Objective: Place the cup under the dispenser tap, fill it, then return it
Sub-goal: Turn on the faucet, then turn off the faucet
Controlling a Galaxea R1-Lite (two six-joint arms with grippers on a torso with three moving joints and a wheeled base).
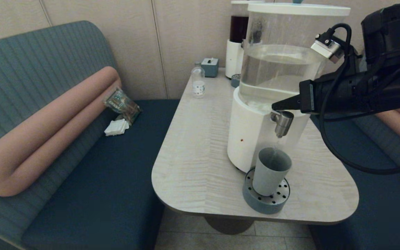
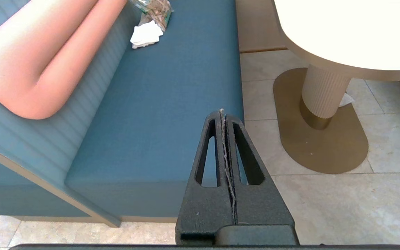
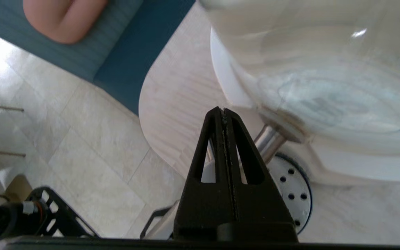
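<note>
The grey-blue cup (image 1: 271, 170) stands upright on the round perforated drip tray (image 1: 277, 200), directly below the steel dispenser tap (image 1: 282, 122) of the big clear-tank dispenser (image 1: 252, 139). A thin stream seems to fall from the nozzle into the cup. My right gripper (image 1: 274, 106) is shut, holds nothing, and its tip rests at the top of the tap. In the right wrist view the shut fingers (image 3: 222, 110) cover most of the cup; the tap (image 3: 269, 144) and tray (image 3: 292, 180) show beside them. My left gripper (image 2: 223, 113) is shut and empty, low beside the bench, away from the table.
A narrower dispenser with dark liquid (image 1: 238, 34), a small clear bottle (image 1: 198, 82) and a grey-blue box (image 1: 210, 67) stand at the table's far end. The rounded table edge (image 1: 172, 205) lies close to the tray. A pink bolster (image 1: 47, 132) and a packet (image 1: 122, 104) lie on the bench.
</note>
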